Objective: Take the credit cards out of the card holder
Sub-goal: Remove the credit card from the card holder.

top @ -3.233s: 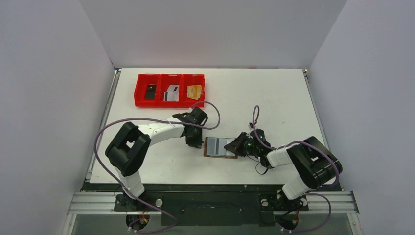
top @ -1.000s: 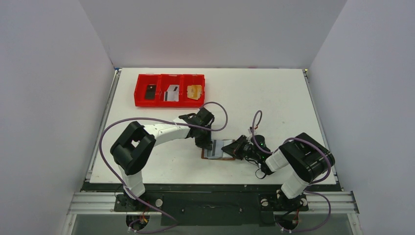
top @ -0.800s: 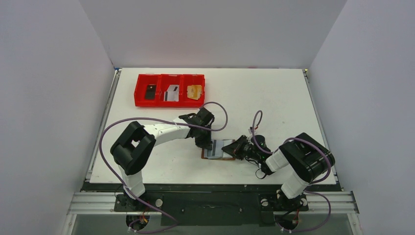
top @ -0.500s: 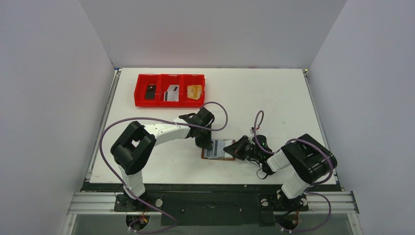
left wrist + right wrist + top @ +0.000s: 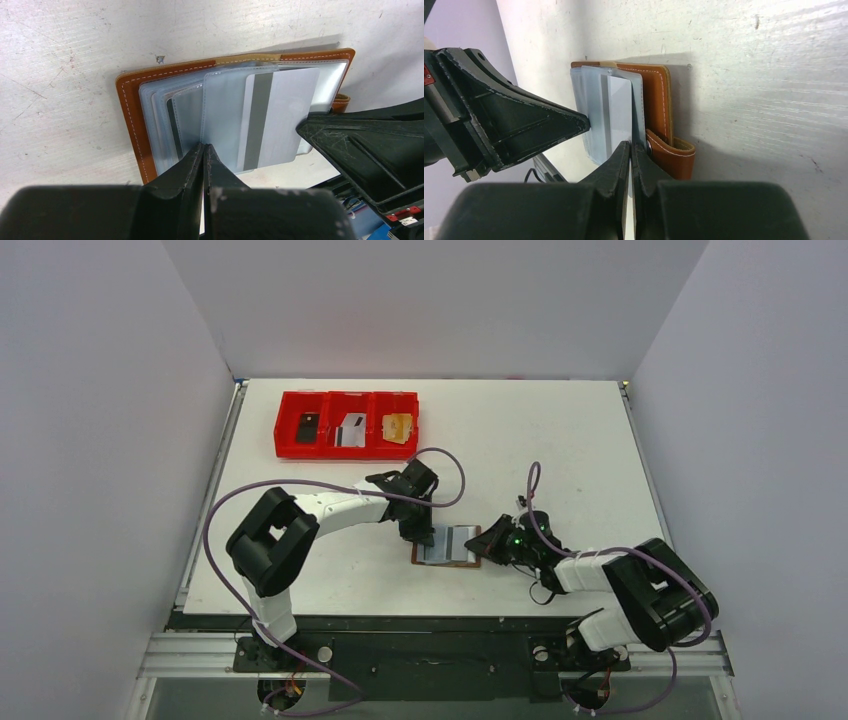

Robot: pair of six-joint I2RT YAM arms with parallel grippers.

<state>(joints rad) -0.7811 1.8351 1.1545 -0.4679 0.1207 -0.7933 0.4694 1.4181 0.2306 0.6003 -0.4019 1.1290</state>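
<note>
The brown card holder [image 5: 447,559] lies open on the table, clear sleeves fanned out [image 5: 131,115] [image 5: 658,95]. A silver credit card [image 5: 290,117] with a dark stripe sticks partly out of the top sleeve toward the right [image 5: 620,112]. My left gripper [image 5: 425,534] is shut, its tips [image 5: 203,146] pressing down on the sleeves near the holder's spine side. My right gripper [image 5: 484,540] is shut [image 5: 630,145] on the protruding edge of that card, next to the strap tab [image 5: 676,157]. Other cards deeper in the sleeves are mostly hidden.
A red three-compartment tray [image 5: 285,425] stands at the back left, with a dark card [image 5: 308,427], a silver card [image 5: 350,430] and an orange card [image 5: 398,427] in it. White walls enclose the table on three sides.
The left gripper came onto the holder's left side and stays there. The right jaws closed at the card's edge, and the right arm's elbow swung out to the right.
</note>
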